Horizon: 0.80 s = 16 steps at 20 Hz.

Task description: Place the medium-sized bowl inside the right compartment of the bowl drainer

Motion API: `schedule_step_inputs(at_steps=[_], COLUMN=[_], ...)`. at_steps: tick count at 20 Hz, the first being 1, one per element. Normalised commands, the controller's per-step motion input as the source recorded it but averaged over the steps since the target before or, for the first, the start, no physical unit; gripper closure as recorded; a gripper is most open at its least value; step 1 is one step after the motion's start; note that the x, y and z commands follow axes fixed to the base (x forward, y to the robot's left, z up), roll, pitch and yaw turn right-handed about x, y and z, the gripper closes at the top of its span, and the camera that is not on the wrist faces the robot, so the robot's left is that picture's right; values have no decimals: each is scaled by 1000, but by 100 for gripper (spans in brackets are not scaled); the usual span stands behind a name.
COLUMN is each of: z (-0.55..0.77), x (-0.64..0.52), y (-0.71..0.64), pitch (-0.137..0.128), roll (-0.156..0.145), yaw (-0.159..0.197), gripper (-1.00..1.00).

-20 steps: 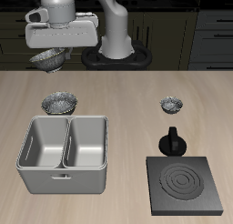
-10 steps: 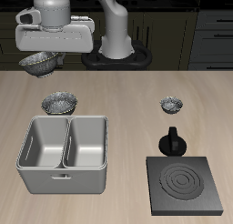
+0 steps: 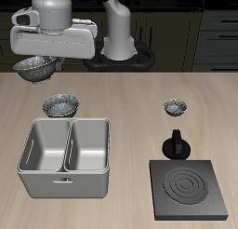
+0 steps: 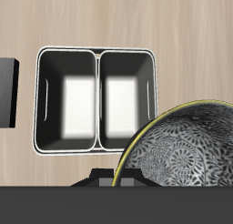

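My gripper (image 3: 37, 58) is shut on the rim of the medium-sized bowl (image 3: 35, 68), a silvery-grey speckled bowl, and holds it high above the table's back edge. The bowl fills much of the wrist view (image 4: 187, 141). The bowl drainer (image 3: 63, 185), a light grey tub with two deep wells, stands near the table's front edge, below and in front of the held bowl. Both wells look empty in the wrist view (image 4: 96, 53). My fingertips show at the bowl's rim.
Another speckled bowl (image 3: 61, 104) sits on the table just behind the drainer. The smallest speckled bowl (image 3: 174, 107) sits farther along the table. A black knob-like object (image 3: 175, 145) stands behind the black square stove plate (image 3: 188, 189).
My gripper has carried the bowl sideways, away from the arm's base, and a little lower. Everything on the table has stayed put.
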Motion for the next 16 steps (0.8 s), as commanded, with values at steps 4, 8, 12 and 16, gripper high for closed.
schedule_step_inputs(at_steps=[4,8,12,16], z=[-15,-8,-71,-121], x=[315,362,280,255], y=[-8,-18,-20,29], pitch=[3,1,29,29], roll=[-20,-30,-29,-15], yaw=[8,-5,-1,-7], gripper=[100,100,100,100])
